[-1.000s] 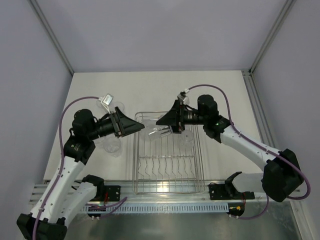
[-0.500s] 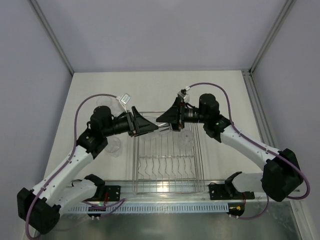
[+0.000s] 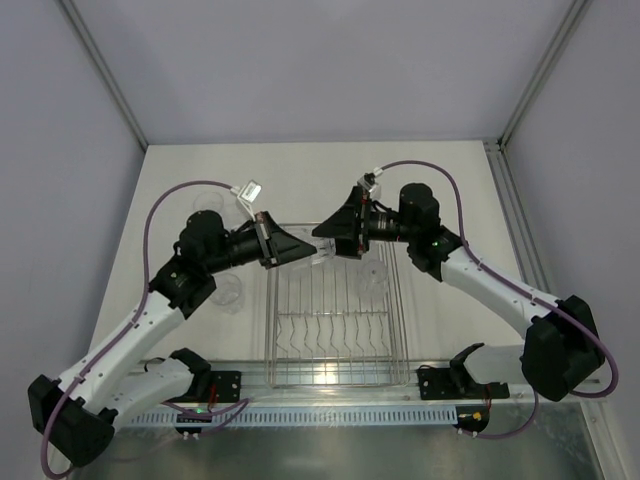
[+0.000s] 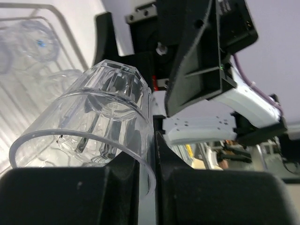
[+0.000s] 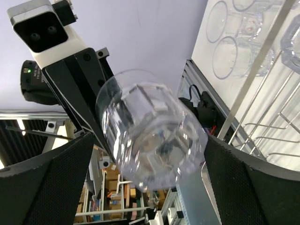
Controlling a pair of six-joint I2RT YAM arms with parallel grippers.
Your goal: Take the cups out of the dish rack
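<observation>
A clear plastic cup (image 3: pixel 321 257) hangs in the air over the far end of the dish rack (image 3: pixel 268 330), lying on its side between the two grippers. My left gripper (image 4: pixel 147 151) is shut on this cup (image 4: pixel 93 117), pinching its rim wall between the two black fingers. From the other side my right gripper (image 5: pixel 149 157) stands open around the cup's base (image 5: pixel 150 145), with both pads clear of it. The top view shows the left gripper (image 3: pixel 310 258) and the right gripper (image 3: pixel 336 250) nose to nose. More cups sit in the rack.
Several clear cups stand on the table left of the rack (image 3: pixel 228 292), with another farther back (image 3: pixel 208 205). The rack's curved prongs (image 3: pixel 330 335) run across its near half. Grey walls close in the table on three sides.
The left arm swung right to the cup that the right gripper was holding. Its jaws closed on the cup's rim, and the right jaws opened off the cup.
</observation>
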